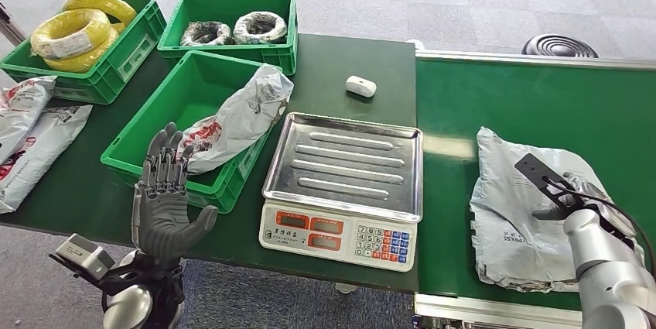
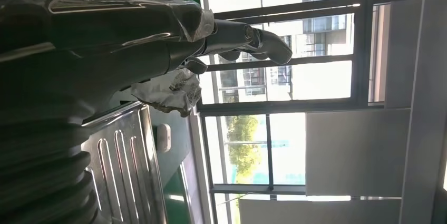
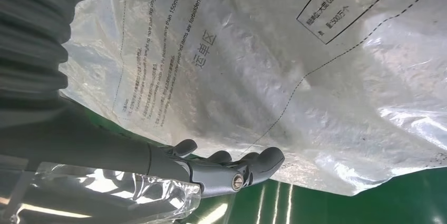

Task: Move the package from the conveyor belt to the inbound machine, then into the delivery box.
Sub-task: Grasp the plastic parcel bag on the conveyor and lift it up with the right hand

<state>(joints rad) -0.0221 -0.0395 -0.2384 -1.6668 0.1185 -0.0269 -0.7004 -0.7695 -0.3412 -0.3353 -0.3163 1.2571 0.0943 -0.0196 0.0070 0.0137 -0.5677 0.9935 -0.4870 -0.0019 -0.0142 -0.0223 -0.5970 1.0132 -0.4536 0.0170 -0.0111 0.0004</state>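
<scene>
A crumpled grey package (image 1: pixel 514 213) (image 3: pixel 263 50) lies on the green conveyor belt (image 1: pixel 526 97) at the right. My right hand (image 1: pixel 574 193) rests on its right part, fingers (image 3: pixel 232 167) stretched out along the package's edge over the belt, and I see no grip. The inbound machine, a scale with a steel tray (image 1: pixel 344 162) (image 2: pixel 121 166), stands in the middle. To its left a green delivery box (image 1: pixel 166 108) holds another grey package (image 1: pixel 236 116) (image 2: pixel 168 89). My left hand (image 1: pixel 164 190) (image 2: pixel 248 42) is raised in front of that box, fingers spread and holding nothing.
Two more green bins stand at the back left, one with yellow coils (image 1: pixel 73 31), one with dark coils (image 1: pixel 232 31). Loose packages (image 1: pixel 31 135) lie at the table's left edge. A small white device (image 1: pixel 360 86) sits behind the scale.
</scene>
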